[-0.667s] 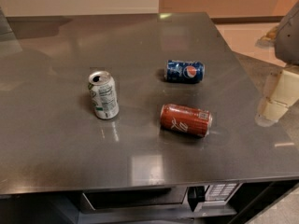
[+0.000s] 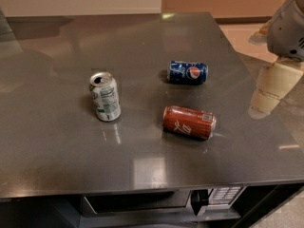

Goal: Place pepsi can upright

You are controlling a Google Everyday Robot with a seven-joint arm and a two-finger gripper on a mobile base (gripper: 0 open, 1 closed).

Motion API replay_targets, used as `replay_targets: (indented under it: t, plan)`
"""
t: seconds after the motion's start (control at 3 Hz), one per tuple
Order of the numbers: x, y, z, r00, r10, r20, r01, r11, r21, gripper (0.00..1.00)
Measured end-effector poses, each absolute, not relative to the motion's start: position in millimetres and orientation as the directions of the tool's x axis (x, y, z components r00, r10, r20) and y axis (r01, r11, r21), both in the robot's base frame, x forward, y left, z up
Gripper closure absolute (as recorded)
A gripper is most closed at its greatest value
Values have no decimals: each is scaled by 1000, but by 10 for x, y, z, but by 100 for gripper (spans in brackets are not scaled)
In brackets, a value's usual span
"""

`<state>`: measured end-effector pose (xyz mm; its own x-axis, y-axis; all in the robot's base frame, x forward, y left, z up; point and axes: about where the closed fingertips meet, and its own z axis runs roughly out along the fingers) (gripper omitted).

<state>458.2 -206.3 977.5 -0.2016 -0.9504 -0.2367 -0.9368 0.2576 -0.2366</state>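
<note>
Right of centre on the grey tabletop, the pepsi can lies on its side, long axis running roughly left to right and logo facing up. It is not yet upright. The gripper hangs at the right edge of the tabletop, well apart from the pepsi can and touching nothing. Whether it is open or closed cannot be told from this view.

Nearer the camera lies a red cola can, also on its side, close to the pepsi can but not touching it. A white and green can stands upright farther left.

The main risk looks to be rolling. The pepsi can is round and rests on a glossy surface, so a glancing touch during the approach would likely send it toward the back edge or forward into the red cola can. The red cola can lies about as near the gripper as the pepsi can does, so a low sweep in could knock it, or the wrong can might be taken. A grip off the middle could let the can swing, and letting go while it leans would tip it over again.
</note>
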Motion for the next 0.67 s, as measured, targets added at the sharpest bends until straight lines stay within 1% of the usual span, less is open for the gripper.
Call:
replay_targets:
  t: [0.33,0.67]
  plan:
    - [4862,-1895,9710,-167,-949,-267,-948,229,-220,0]
    - [5161,-1698,9618,-132,-954,-271,-958,193,-212,0]
